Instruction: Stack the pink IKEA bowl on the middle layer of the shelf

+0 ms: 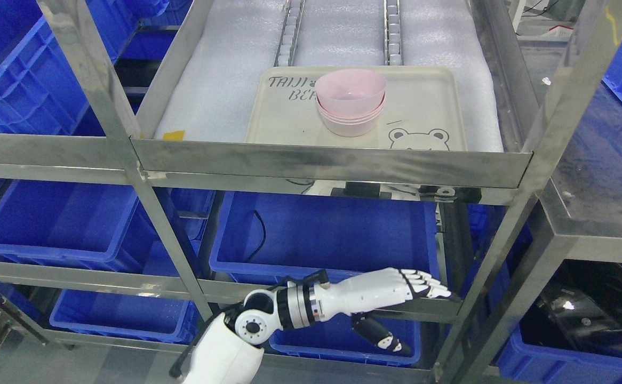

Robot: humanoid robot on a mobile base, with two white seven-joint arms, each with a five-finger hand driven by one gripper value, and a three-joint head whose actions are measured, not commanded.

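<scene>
Pink bowls [350,101] nested in a short stack, upright, on a beige tray [428,106] with a bear drawing and partly hidden lettering. Tray lying flat on the white foam liner [220,90] of a steel shelf [332,165] layer, near its front rail. Two roller strips [393,32] running back along the liner behind the tray.

Left hand [396,290] well below that layer, in front of the shelf, arm entering from the bottom edge left of the middle. Fingers stretched out flat and pointing right, thumb hanging down beneath the palm, nothing held. Bowls well apart from the hand: higher, farther back, slightly to its left.

Blue bins [321,234] on the lower levels behind the hand, more blue crates [17,58] at the far left and right.
</scene>
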